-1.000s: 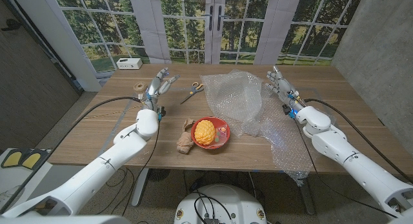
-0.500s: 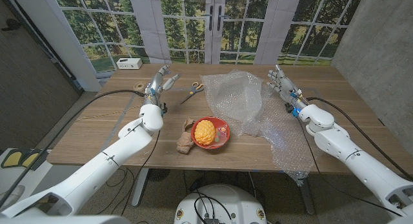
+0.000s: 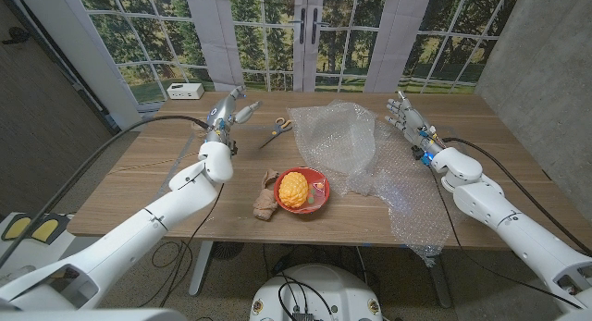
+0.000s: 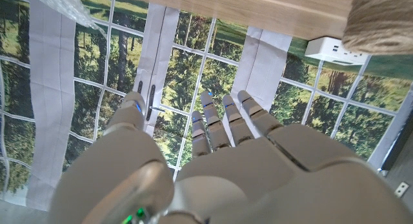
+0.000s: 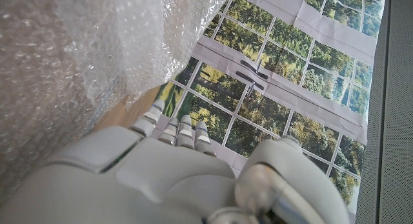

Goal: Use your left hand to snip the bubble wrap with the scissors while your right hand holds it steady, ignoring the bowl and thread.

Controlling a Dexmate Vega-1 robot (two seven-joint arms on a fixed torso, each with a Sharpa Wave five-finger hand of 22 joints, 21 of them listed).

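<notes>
Wooden table [image 3: 139, 187] before tree-view windows [image 3: 277, 30].

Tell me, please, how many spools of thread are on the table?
1: the thread spool sits near the table's far left, just left of the left hand. Others could be hidden under the bubble wrap.

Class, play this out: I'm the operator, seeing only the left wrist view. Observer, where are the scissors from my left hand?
Observer: The scissors lie just right of the left hand, untouched.
Operator: And the bubble wrap?
Observer: The bubble wrap lies right of the scissors, behind the bowl.
Operator: Is the right hand holding it?
Observer: No; the right hand is open at its right edge.
</notes>
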